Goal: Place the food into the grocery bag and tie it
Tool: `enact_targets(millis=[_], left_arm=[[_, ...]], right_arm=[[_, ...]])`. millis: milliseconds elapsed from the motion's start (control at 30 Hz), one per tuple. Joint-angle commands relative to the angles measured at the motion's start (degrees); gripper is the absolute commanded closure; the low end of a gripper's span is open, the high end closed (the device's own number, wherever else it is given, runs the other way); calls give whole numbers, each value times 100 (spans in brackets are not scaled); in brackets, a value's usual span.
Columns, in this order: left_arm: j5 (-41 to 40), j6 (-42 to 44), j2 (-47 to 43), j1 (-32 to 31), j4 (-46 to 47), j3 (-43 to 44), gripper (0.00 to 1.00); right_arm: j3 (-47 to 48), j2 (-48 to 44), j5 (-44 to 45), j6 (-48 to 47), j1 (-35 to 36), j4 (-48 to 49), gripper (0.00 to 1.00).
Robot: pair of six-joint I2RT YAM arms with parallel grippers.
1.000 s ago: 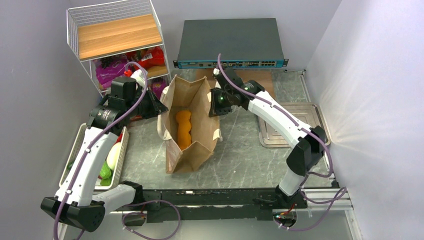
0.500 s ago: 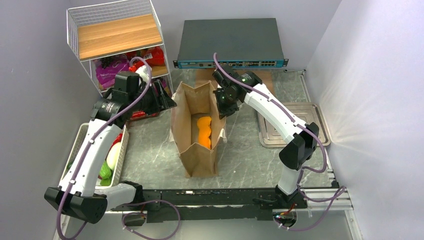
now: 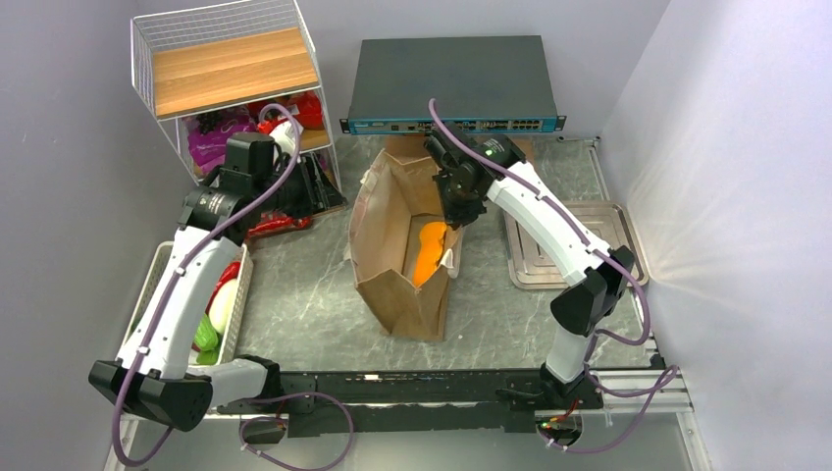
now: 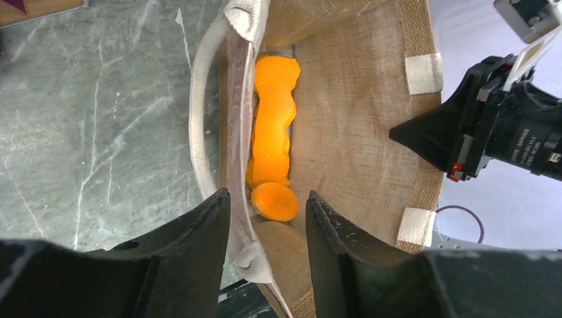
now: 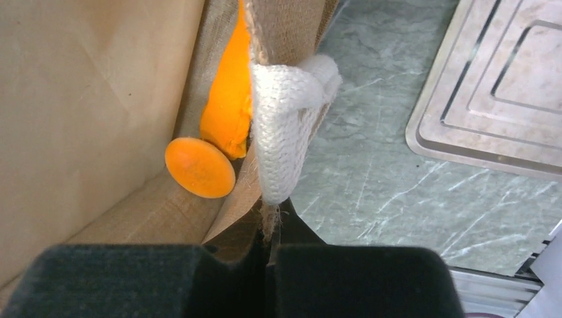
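Since a second ago the bag (image 3: 390,257) has slid toward 3 o'clock and swung its base toward 5. It is drawn by the right pincer (image 5: 270,246), which is clamped shut on the rim at the cream handle (image 5: 286,132). We see the carrot (image 3: 429,253) lying inside along the bag's long axis, roughly 12 to 6. The left pincer (image 4: 266,199), fingers apart and holding nothing, sits at the bag's 9 o'clock, with the near rim just ahead at its own 3 o'clock. We judge the left arm nearer that rim, and nearer the basket (image 3: 242,294) with the cabbage (image 3: 223,304) at 7 o'clock.
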Motion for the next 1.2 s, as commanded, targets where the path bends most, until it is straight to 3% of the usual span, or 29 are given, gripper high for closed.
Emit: enact_targets(millis=[0,333,533,933,1167], left_arm=[[96,206,70,-200,37,395,51],[-200,182,273,-902,110,677,51],[-517,275,367,-1007,-145,920,52],[-2252,377,-241,-922,-1260,790,50],[-2700,367,-1029,-244,-1695,166,49]], right_arm=[[521,-358,534,-119,-23,-450,100],[279,-1000,1034,199,-62,-654,100],[514,-1159,1557,146,-76,-663,100],[1598,132,482,-20,-55,-541,100],[1480,629,-43,-57,-53,-285,100]])
